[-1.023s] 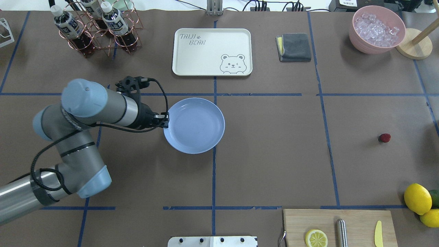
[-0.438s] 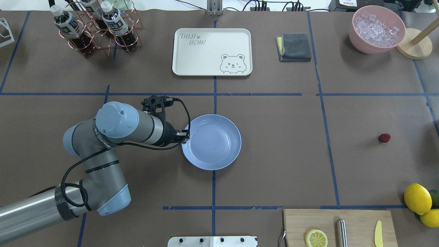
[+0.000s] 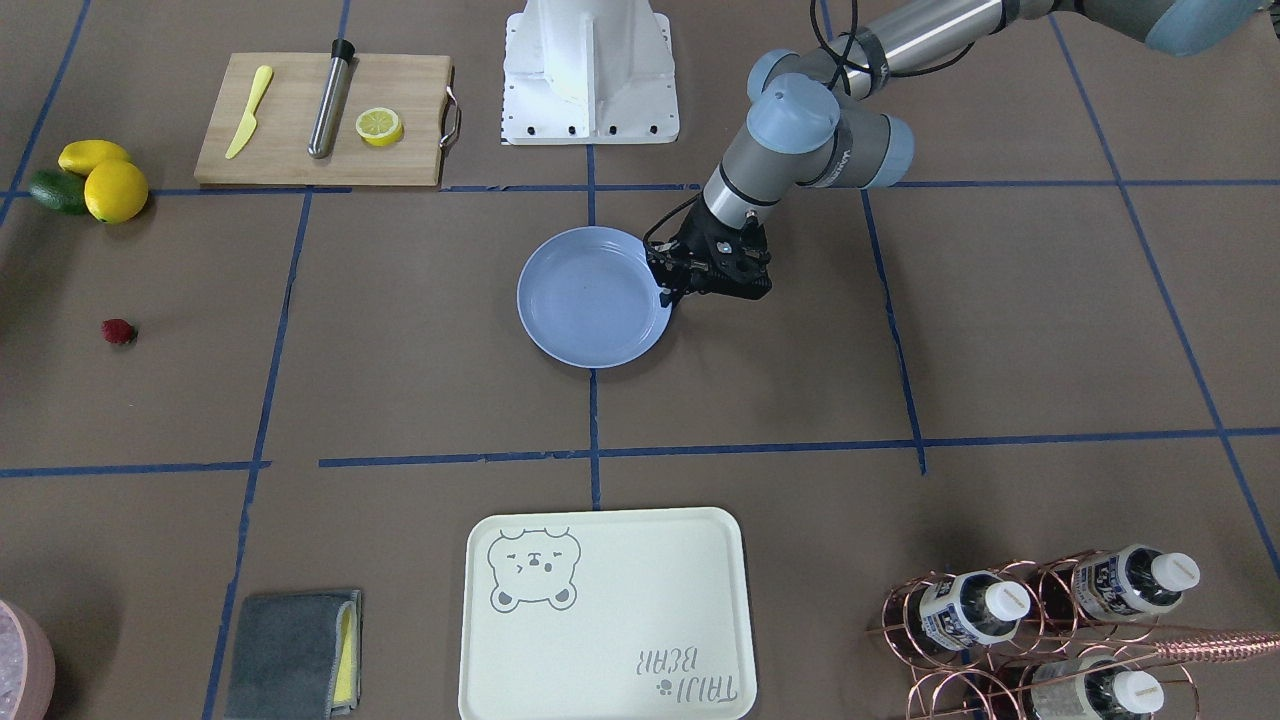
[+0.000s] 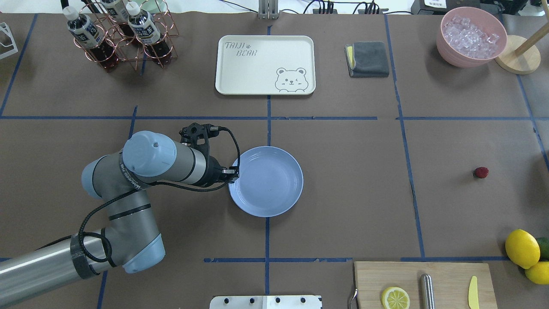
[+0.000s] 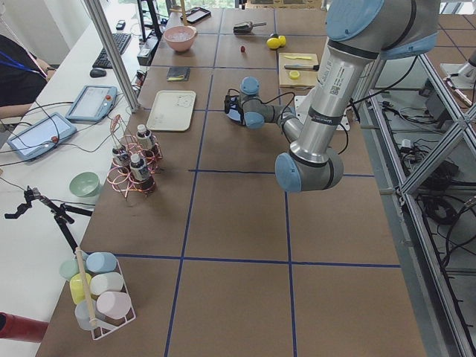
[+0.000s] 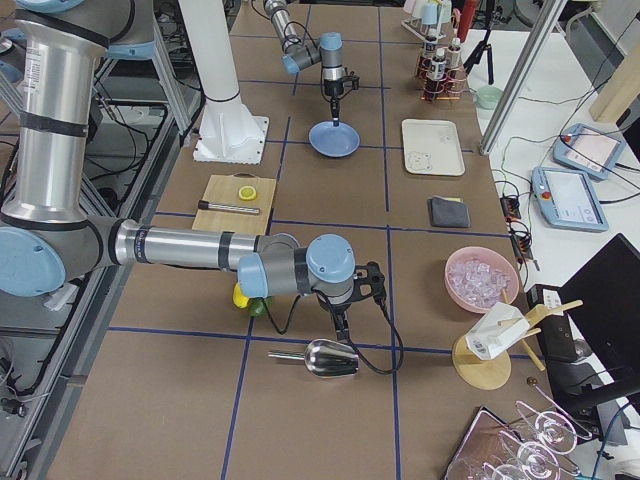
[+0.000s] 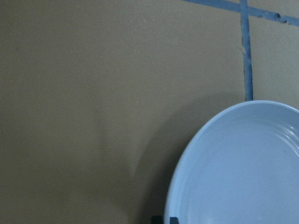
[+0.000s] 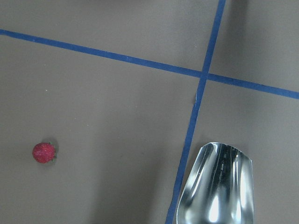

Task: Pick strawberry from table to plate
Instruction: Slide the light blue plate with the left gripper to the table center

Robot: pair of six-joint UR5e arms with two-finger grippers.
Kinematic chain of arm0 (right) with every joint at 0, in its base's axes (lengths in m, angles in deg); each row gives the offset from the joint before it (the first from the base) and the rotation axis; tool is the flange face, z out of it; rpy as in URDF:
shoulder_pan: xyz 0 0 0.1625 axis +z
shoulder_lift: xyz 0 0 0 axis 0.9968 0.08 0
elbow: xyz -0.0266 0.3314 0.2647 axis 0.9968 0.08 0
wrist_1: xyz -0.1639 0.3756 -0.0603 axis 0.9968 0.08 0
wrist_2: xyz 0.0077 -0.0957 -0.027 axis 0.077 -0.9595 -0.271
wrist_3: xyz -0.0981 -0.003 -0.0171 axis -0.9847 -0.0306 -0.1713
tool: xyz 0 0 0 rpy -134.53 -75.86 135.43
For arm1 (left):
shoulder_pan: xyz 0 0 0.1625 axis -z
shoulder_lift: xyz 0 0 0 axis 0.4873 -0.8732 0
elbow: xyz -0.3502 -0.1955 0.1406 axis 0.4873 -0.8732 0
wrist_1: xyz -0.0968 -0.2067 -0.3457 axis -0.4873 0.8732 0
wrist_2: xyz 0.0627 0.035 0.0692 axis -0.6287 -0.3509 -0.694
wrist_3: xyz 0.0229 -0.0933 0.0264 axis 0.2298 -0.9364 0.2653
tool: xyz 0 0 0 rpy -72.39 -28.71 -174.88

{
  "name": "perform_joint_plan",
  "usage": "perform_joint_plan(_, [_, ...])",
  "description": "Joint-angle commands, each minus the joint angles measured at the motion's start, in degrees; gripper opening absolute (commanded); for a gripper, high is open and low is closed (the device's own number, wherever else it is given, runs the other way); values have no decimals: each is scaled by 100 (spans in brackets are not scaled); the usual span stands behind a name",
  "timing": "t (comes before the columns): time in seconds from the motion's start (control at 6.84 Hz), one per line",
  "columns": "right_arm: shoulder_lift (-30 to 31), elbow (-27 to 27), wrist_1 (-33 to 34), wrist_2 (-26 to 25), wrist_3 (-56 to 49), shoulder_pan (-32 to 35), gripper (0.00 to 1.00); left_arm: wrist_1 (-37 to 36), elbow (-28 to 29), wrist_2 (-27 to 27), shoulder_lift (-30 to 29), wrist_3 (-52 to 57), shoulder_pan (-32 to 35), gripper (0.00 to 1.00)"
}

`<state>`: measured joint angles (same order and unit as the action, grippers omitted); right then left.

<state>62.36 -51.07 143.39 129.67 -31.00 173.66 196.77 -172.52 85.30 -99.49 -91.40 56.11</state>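
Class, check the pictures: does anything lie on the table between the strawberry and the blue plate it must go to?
Nothing visible does. Between the strawberry and the plate there is only table crossed by blue tape lines. The left gripper is at the plate's opposite rim.

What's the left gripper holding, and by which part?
The left gripper pinches the plate by its rim, on the side toward its own arm. The strawberry lies free on the table.

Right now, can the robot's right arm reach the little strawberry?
Probably yes. The strawberry lies alone on bare table, nothing around it, and the right gripper hangs over that end, beside a metal scoop.
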Motion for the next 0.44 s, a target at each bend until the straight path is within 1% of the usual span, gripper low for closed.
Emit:
perform_joint_plan(0.0, [-16,0,0,0,-7,0,100,7,16,-13,-38,50,-14,56])
perform_joint_plan(0.15, [-60,-43,-9,0,-24,0,100,-2,7,-22,-29,60,-14,100])
perform_joint_plan(0.29, [-77,-166,-26,9,-25,0,100,-37,-62,21,23,338,30,100])
